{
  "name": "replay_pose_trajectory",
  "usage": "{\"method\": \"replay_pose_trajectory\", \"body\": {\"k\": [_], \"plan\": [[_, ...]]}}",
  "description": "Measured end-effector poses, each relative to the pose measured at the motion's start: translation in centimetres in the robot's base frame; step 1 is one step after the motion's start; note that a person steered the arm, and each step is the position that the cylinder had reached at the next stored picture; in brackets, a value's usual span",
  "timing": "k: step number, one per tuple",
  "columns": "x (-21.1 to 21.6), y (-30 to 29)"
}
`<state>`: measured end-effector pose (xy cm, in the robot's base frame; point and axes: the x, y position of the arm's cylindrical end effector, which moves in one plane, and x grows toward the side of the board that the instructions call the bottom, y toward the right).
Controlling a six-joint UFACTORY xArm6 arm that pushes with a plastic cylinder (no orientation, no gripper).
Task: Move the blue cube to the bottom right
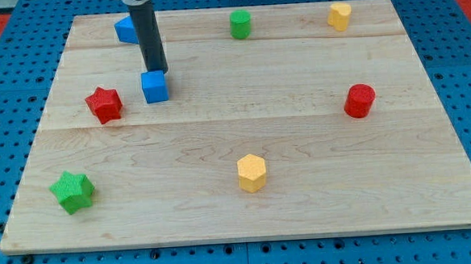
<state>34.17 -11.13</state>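
Observation:
The blue cube (155, 86) sits on the wooden board (304, 209) in the upper left part of the view. My dark rod comes down from the view's top, and my tip (159, 70) stands at the cube's top edge, touching or nearly touching it. A second blue block (124, 29), partly hidden behind the rod, lies near the board's top left; its shape is unclear.
A red star block (103, 104) lies just left of the blue cube. A green star block (72, 191) is at the bottom left, a yellow hexagonal block (252, 172) at bottom centre, a red cylinder (360, 100) at the right, a green cylinder (240, 24) and a yellow block (340, 16) along the top.

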Motion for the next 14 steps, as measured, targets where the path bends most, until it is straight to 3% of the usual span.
{"method": "replay_pose_trajectory", "body": {"k": [1,3,4,5,6,7,8,9,11,12,13,14], "plan": [[-0.1,2.8],[0.0,-7.2],[2.1,-5.0],[2.4,4.7],[7.3,12.3],[7.5,10.3],[10.4,8.7],[12.3,15.4],[10.4,17.6],[15.4,23.4],[15.9,26.9],[12.8,27.3]]}}
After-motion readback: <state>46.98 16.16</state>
